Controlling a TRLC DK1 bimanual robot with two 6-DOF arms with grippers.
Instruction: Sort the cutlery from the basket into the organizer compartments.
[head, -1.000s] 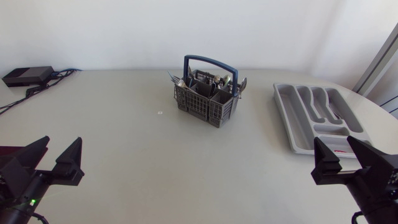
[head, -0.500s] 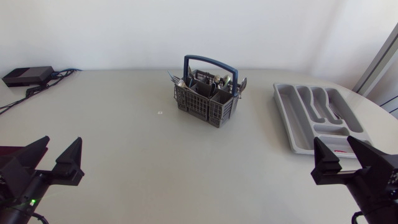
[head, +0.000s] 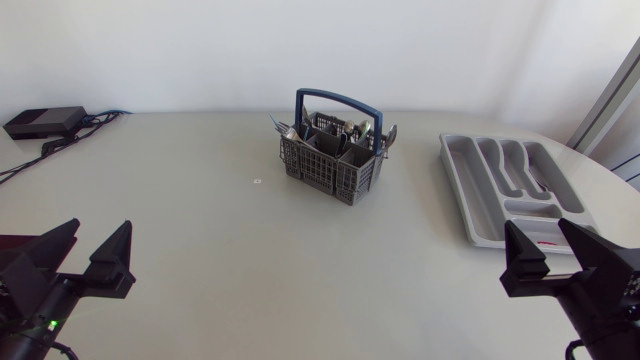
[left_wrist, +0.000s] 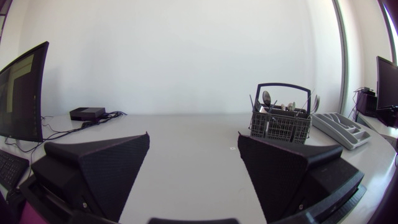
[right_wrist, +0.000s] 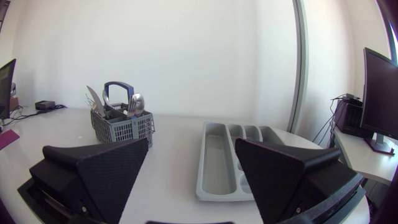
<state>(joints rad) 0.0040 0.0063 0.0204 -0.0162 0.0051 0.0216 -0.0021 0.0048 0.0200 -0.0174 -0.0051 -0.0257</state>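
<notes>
Plainly nothing has been picked yet. The left tool (head: 100, 226) and the right tool (head: 538, 226) both stand wide and empty at the near corners of the table (head: 200, 250). The grey cutlery basket (head: 330, 165) sits toward the far middle of the table, well apart from both. The cutlery (head: 345, 127) stands upright and crowded in its compartments. The grey organizer (head: 478, 200) lies flat at the right, its near end close ahead of the right tool, and as far as the views show its compartments hold only a small red item and a thin metallic piece.

The chief risk, I judge, is in the draw from the basket. The pieces stand packed together, so broad wedge fingers may close on two at once or catch a neighbour and drag it out. The basket looks like light plastic, and a piece that binds could lift or tip it rather than come free. The blue handle (head: 336, 100) arches over the compartments, so a straight descent beneath it could strike it and shove the basket across the table.

A thin, smooth utensil may also swing or slip in the grip on the way over. At the organizer, a careless approach by the right tool could nudge it askew, and a piece released crooked could lie across a divider or in the wrong compartment.
</notes>
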